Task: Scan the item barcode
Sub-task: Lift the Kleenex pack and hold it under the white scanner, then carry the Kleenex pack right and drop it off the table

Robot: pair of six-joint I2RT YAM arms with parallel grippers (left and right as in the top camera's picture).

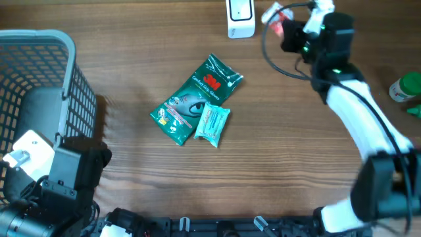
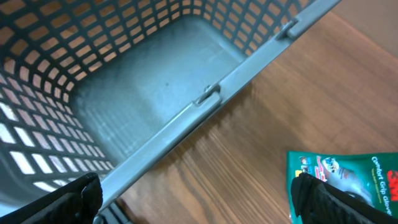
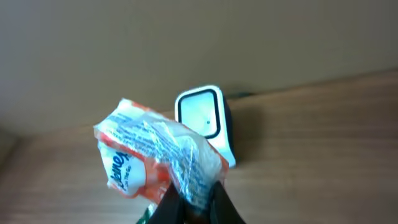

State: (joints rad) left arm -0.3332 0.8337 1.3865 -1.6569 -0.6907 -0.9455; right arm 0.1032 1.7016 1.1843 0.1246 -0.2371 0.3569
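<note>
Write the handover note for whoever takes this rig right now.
Left gripper: open, empty, hovering by the basket rim.
Right gripper: shut on the orange-white packet, held up in front of the scanner.
On the table: green glove pack, small teal packet touching its edge.
Done: one packet is lifted at the scanner.
Left: confirm its scan, which cannot be told from here; the two table items probably come next.
</note>
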